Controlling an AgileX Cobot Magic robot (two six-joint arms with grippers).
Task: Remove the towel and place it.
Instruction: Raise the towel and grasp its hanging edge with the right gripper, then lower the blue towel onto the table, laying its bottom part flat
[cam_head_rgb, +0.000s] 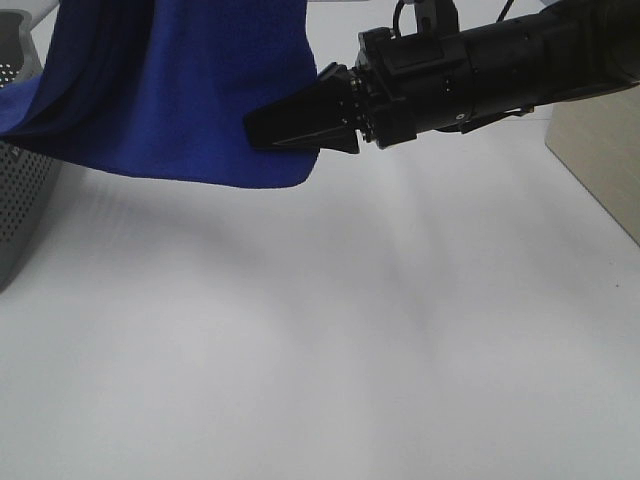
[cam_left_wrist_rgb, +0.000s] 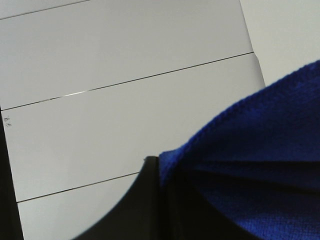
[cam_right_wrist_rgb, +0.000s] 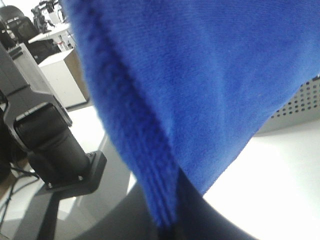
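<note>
The right gripper (cam_head_rgb: 275, 128) and left gripper (cam_left_wrist_rgb: 160, 172) each pinch the royal-blue microfibre towel (cam_head_rgb: 170, 90) in closed fingers above the white worktop (cam_head_rgb: 350, 350). Uneven pulling could slip an edge free.

No text, label, brand, number or sign can be read in any of the three views.

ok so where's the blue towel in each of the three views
exterior high: the towel hangs in the picture's upper left.
left wrist: the picture's lower right corner.
right wrist: fills the picture's top and middle.
shared landmark: the perforated grey bin, at the left edge of exterior high and behind the towel in right wrist; not in left wrist.
</note>
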